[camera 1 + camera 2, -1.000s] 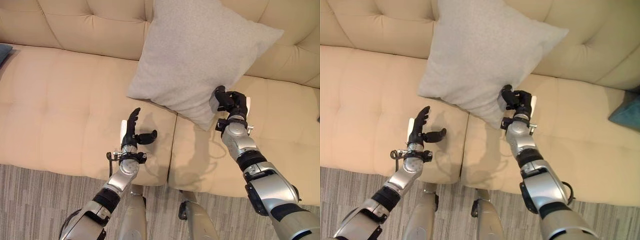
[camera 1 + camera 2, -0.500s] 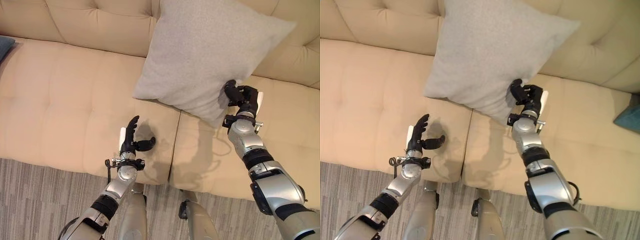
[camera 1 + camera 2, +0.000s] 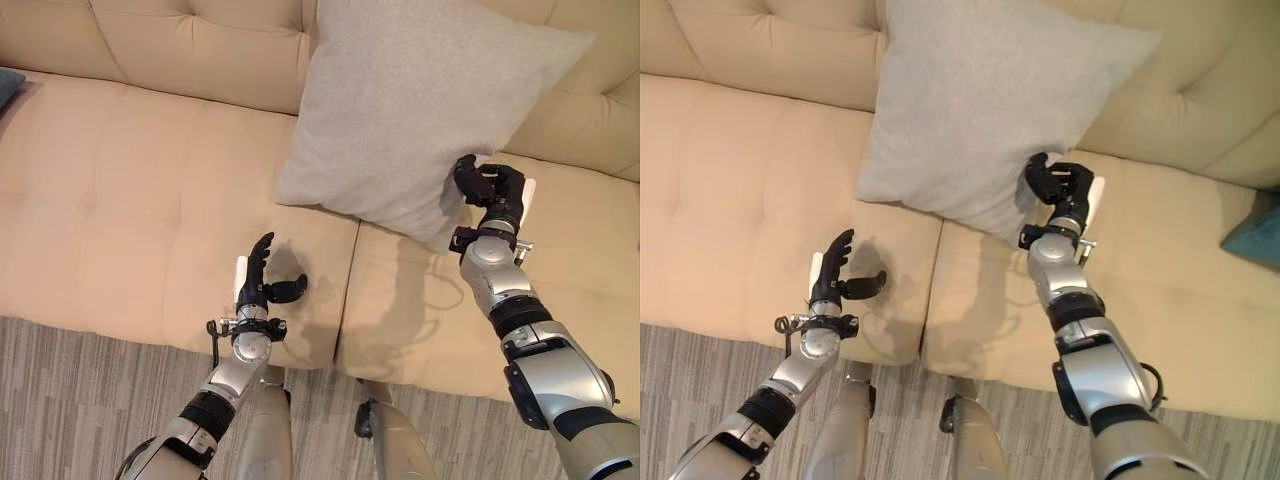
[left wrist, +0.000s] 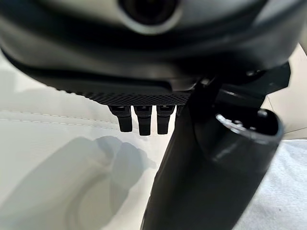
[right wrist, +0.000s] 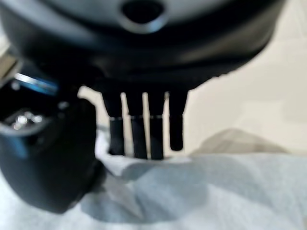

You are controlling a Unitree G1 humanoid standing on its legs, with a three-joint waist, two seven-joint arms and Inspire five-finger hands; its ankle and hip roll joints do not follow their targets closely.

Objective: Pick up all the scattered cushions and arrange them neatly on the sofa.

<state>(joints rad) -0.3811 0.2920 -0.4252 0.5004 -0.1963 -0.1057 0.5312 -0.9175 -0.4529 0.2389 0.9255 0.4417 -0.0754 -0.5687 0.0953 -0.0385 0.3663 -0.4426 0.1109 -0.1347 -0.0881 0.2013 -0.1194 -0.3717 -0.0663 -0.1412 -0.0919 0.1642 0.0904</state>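
Observation:
A large light grey cushion [image 3: 420, 105] leans upright against the backrest of the beige sofa [image 3: 130, 190], its lower corner over the seam between two seat cushions. My right hand [image 3: 490, 190] is shut on the cushion's lower right edge; the right wrist view shows its fingers [image 5: 144, 129] curled into the grey cloth [image 5: 216, 191]. My left hand [image 3: 258, 280] hovers open over the front of the left seat cushion, fingers straight and thumb out, holding nothing. In the left wrist view its fingers [image 4: 144, 117] point at bare beige upholstery.
A dark blue cushion edge [image 3: 8, 88] shows at the sofa's far left, and a teal cushion [image 3: 1255, 235] lies at the far right of the seat. Striped grey carpet [image 3: 80, 400] runs along the sofa's front edge.
My right hand has carried the grey cushion slightly up and to the right against the backrest. My left hand has drawn back a little toward the seat's front edge, still open.

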